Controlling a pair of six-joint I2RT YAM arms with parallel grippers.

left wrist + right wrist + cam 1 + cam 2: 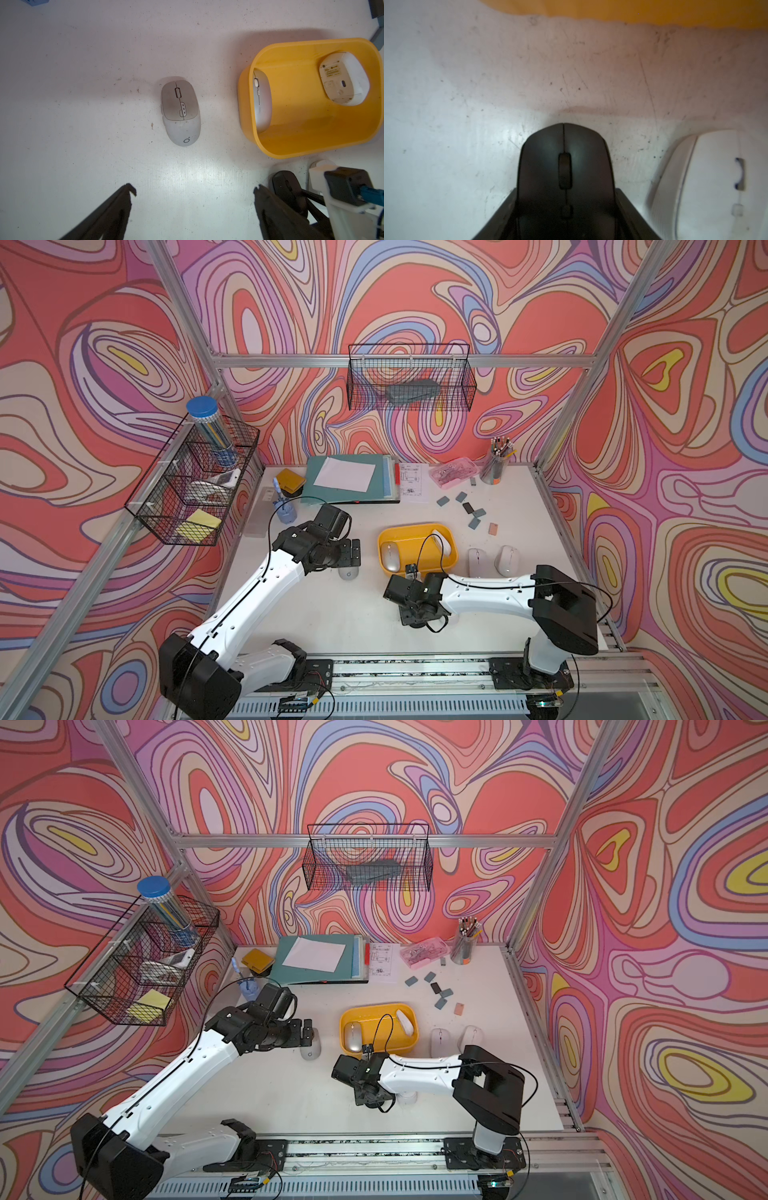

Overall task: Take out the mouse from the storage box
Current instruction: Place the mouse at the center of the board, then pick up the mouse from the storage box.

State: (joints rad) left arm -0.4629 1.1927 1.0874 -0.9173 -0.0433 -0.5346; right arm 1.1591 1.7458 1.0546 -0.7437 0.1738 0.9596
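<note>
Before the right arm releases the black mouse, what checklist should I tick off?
1. Right gripper shut on the black mouse: ok.
2. The black mouse is outside the storage box: ok.
3. The black mouse rests on the table: ok.
4. Gap to the neighbouring white mouse: ok, apart.
5. Left gripper open, empty, clear of the grey mouse: ok.
6. Storage box emptied: not ok; a silver mouse and an overturned white mouse lie inside.

smooth yellow plastic storage box point(307, 133), matt black mouse point(564, 170), scuffed white table point(467, 93)
</note>
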